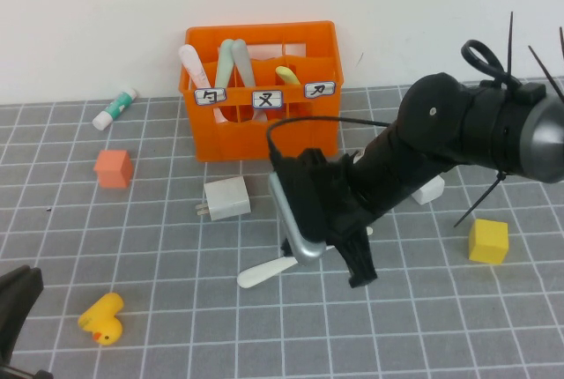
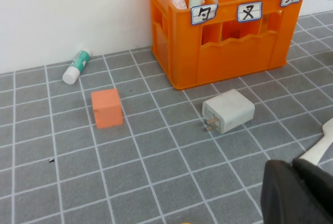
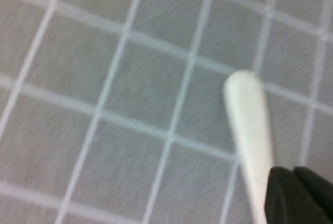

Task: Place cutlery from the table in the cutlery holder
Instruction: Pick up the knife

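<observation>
1. High view: right gripper (image 1: pixel 330 260) over mid-table, shut on nothing above the cream-white knife (image 1: pixel 267 271), one end of which pokes out toward the robot's left, flat on the table (image 1: pixel 159 247). Probably to be gripped so the piece can be tipped upright for the cutlery holder (image 1: pixel 262 88) behind, against the wall. Four pieces already standing in its compartments: pink spoon (image 1: pixel 192 62), mint-green spoon (image 1: pixel 227 60), grey fork (image 1: pixel 241 62), yellow knife (image 1: pixel 287 74). Left gripper (image 1: pixel 16 308) parked at the near left corner, fingers closed on nothing. Scattered around: white plug adapter (image 1: pixel 227 197), orange cube (image 1: pixel 114 168), yellow cube (image 1: pixel 487 241), rubber duck (image 1: pixel 103 318), glue stick (image 1: pixel 115 107).

2. Left wrist view: holder's three white labels facing forward; adapter and cube lying well apart on grey gridded surface; plain pale wall (image 2: pixel 78 10) behind.

3. Right wrist view: dark fingertips (image 3: pixel 299 195) shut above the knife, its rounded end reaching out over the white-lined grid.
</observation>
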